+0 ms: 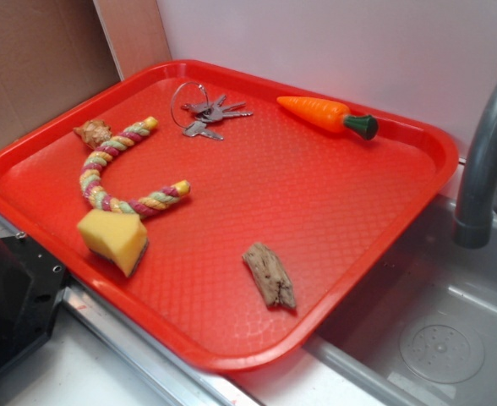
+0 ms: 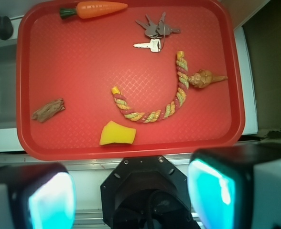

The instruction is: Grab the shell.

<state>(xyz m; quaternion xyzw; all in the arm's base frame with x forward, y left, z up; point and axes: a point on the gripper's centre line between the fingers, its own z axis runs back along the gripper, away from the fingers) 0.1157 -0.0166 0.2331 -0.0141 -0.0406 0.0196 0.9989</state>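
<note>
Nothing done yet. Shell (image 2: 206, 79) lies on red tray (image 2: 73, 71), touching rope toy (image 2: 171, 102) (outer side of curve). Pincer (image 2: 131, 198) wide open, empty, well short of tray; approach, descent, grasp all remain.

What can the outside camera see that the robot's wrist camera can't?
Only the exterior view shows the sink drain. Only the wrist view shows the gripper, its two fingers spread wide apart with nothing between them. Both show the red tray holding the shell beside the rope toy, the keys, the carrot, the sponge and the driftwood.
</note>
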